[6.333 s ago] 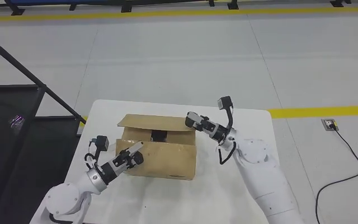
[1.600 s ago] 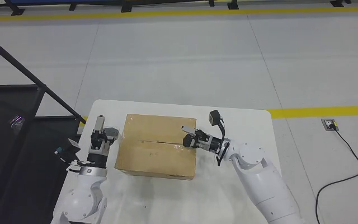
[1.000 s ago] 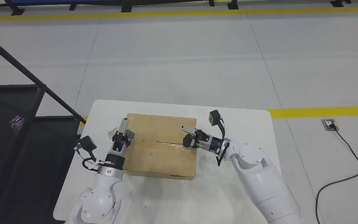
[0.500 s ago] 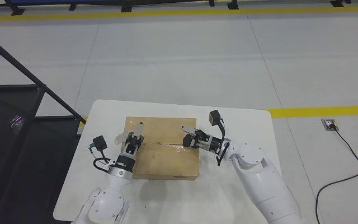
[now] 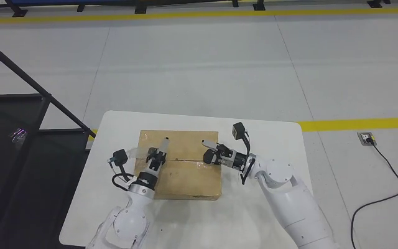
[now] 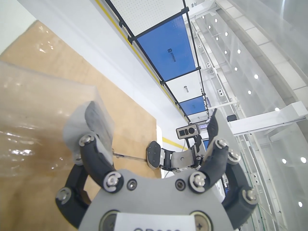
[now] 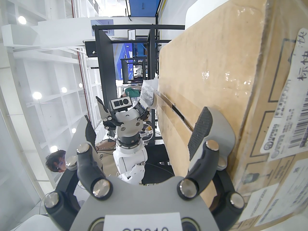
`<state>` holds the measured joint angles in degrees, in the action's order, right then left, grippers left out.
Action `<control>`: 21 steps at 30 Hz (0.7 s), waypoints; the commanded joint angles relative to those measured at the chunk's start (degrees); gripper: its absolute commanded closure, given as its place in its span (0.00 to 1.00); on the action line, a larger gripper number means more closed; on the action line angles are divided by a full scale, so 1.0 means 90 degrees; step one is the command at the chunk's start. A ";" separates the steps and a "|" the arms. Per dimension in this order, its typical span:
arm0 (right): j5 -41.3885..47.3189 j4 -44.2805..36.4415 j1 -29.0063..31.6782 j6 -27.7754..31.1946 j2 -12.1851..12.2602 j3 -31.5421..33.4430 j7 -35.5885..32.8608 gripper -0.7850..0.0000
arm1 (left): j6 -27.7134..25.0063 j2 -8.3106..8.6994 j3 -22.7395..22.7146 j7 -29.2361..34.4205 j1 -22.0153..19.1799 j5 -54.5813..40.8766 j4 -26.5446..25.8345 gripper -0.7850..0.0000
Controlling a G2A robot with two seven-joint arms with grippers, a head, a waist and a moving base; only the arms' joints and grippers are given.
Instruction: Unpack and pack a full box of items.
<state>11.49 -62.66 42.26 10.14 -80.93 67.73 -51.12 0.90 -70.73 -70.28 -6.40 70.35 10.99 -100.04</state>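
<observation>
closing step, i judge: left gripper [image 5: 158, 150], fingers apart, lays clear tape [image 6: 36, 92] on the shut box [image 5: 186, 177]; right gripper [image 5: 209, 154], also apart, braces its end. next, press tape along the seam.

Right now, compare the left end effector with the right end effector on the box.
The left end effector lies over the box top, in from its edge; the right end effector sits at the opposite edge. One left finger is covered by clear film; the right fingers are bare. Both are open, each with one finger by the seam.
</observation>
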 commanded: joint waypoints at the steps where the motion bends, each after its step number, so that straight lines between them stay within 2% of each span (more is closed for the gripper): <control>1: 0.0000 0.0000 0.0000 0.0000 0.0000 0.0000 0.0000 0.00 | 0.0042 -0.0022 0.0047 -0.0012 -0.0053 0.0043 0.0053 0.00; 13: 0.0000 0.0000 0.0000 0.0000 0.0000 0.0000 0.0000 0.00 | 0.0386 -0.0182 0.0359 -0.0066 -0.0476 0.0238 0.0481 0.00; 21: 0.0000 0.0000 0.0000 0.0000 0.0000 0.0000 0.0000 0.00 | 0.0338 -0.0258 0.0457 -0.0108 -0.0512 0.0377 0.0524 0.00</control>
<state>11.49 -62.66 42.26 10.14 -80.93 67.73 -51.12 4.05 -72.99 -66.20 -7.35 65.69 14.26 -95.25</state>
